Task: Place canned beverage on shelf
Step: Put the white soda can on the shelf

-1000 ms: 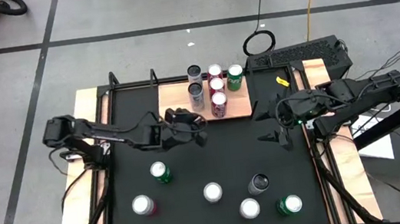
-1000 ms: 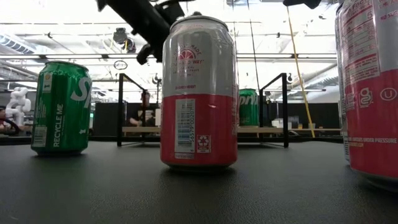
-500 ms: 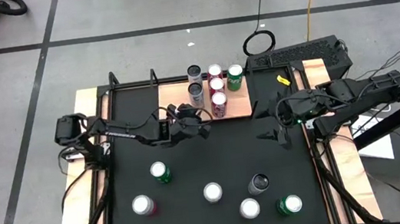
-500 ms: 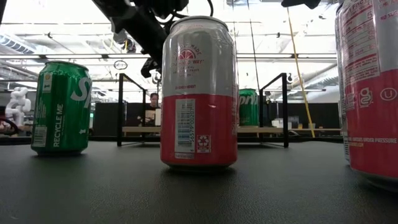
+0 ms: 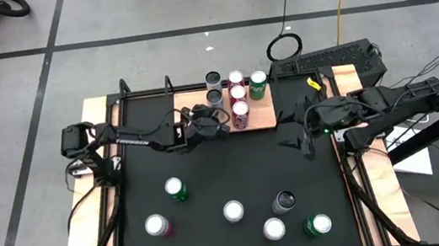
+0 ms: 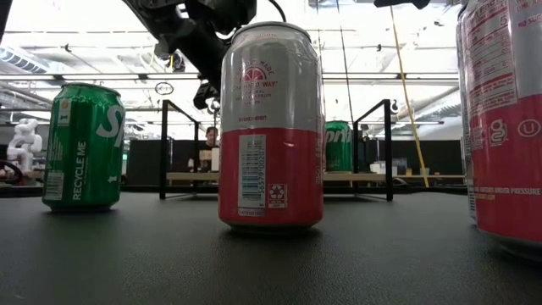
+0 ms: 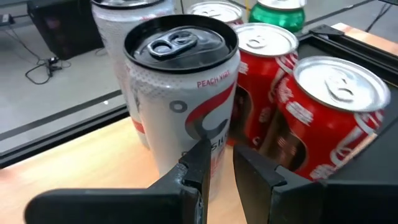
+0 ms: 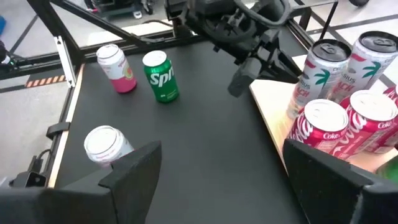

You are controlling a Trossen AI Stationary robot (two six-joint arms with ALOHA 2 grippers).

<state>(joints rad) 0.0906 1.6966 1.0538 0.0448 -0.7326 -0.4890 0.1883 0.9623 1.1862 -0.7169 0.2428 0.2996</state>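
Observation:
The shelf (image 5: pixel 264 111), a light wooden board at the mat's far edge, carries several upright cans: two white ones with dark tops, three red ones (image 5: pixel 238 93) and a green one (image 5: pixel 257 80). My left gripper (image 5: pixel 208 124) sits at the shelf's near left. Its fingers (image 7: pixel 198 163) are almost shut with nothing between them, low before the nearer white can (image 7: pixel 183 93). My right gripper (image 5: pixel 294 142) hangs open over the mat's right side, holding nothing (image 8: pixel 227 177). My left gripper comes nearly level from the table's near-left side. Its fingertips (image 7: pixel 200 155) are low on the side wall (image 7: pixel 208 138) of the white can, which stands upright on the shelf. Whether they touch the wall, I cannot tell.
Several loose cans stand upright on the black mat's near half, among them a green one (image 5: pixel 175 188), a pink one (image 5: pixel 157 225), a white-topped one (image 5: pixel 233 211) and a dark one (image 5: pixel 283 202). Black frame posts (image 6: pixel 161 148) flank the shelf. Bare mat (image 5: pixel 250 161) lies between the arms.
My left gripper has gone toward the table's far edge and a little to the right, sinking slightly, up to the white can at the shelf's near left. Its fingers have kept the same narrow gap. My right gripper has shifted slightly toward the table's far edge and to the left.

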